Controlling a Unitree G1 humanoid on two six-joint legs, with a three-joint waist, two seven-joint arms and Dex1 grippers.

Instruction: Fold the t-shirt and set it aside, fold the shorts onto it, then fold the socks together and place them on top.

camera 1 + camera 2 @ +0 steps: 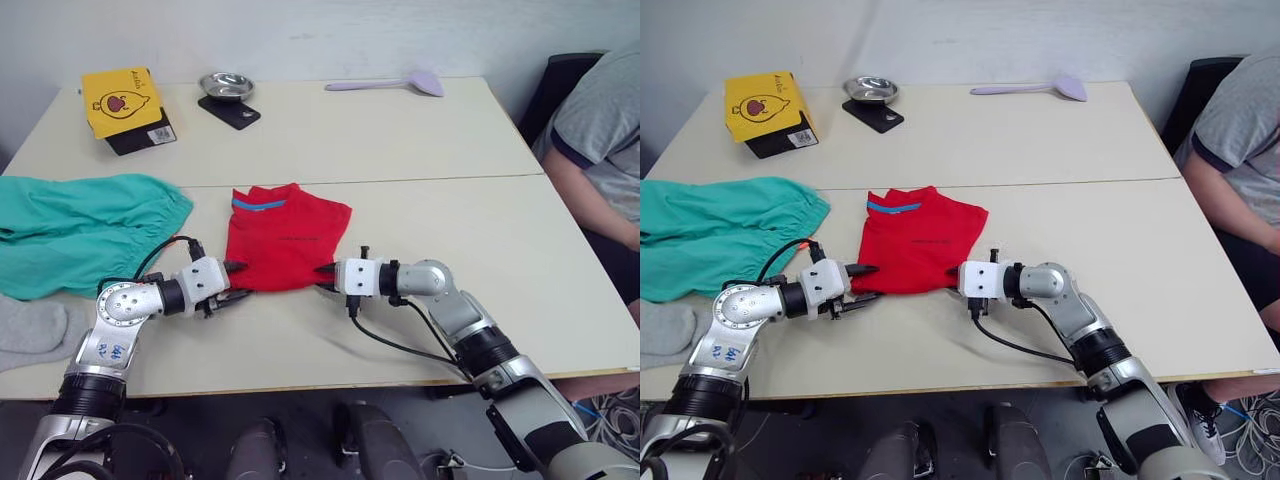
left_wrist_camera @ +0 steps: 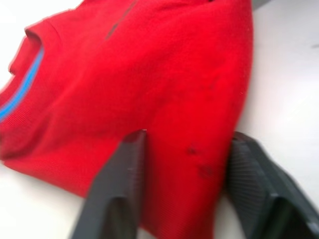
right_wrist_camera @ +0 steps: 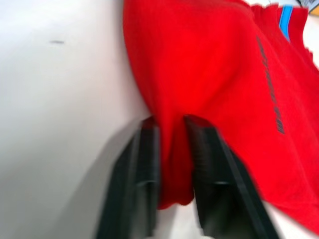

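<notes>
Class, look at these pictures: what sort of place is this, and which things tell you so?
Probably an indoor workroom or lab, not a home: two plain tables pushed together against a bare wall, and a seated person watching beside them.

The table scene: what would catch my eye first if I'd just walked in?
Probably the red t-shirt, partly folded mid-table, with the left gripper open around its near corner and the right gripper pinching the other. Teal shorts sprawl to the robot's left, and a yellow box stands at the far edge.

I saw a plain lab or office room: 2 pale benches [image 1: 420,130] pushed together, bare wall, seated person [image 1: 600,140].
</notes>
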